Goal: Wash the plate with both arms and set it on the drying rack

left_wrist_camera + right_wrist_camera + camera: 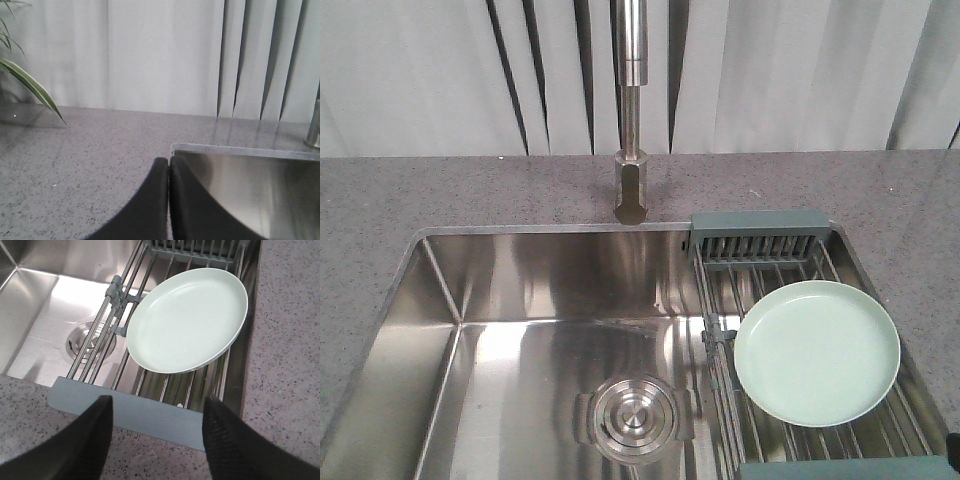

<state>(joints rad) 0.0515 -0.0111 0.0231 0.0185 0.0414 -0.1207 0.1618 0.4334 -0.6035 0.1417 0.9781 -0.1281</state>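
The pale mint-green plate [817, 351] lies flat on the wire bars of the drying rack [757, 245] at the right end of the sink; the right wrist view shows the plate [187, 320] on the rack [135, 412] too. My right gripper [158, 402] hangs open above the rack's near grey-green end piece, short of the plate, with nothing between its fingers. My left gripper [169, 162] is shut and empty, its tips well short of the sink's far left corner. Only a sliver of my right gripper shows in the front view.
A steel sink basin [520, 340] with a round drain [633, 417] lies left of the rack. A steel faucet [631, 120] stands behind it on the speckled grey counter [420, 195]. Plant leaves [27, 82] hang at the far left; a curtain backs everything.
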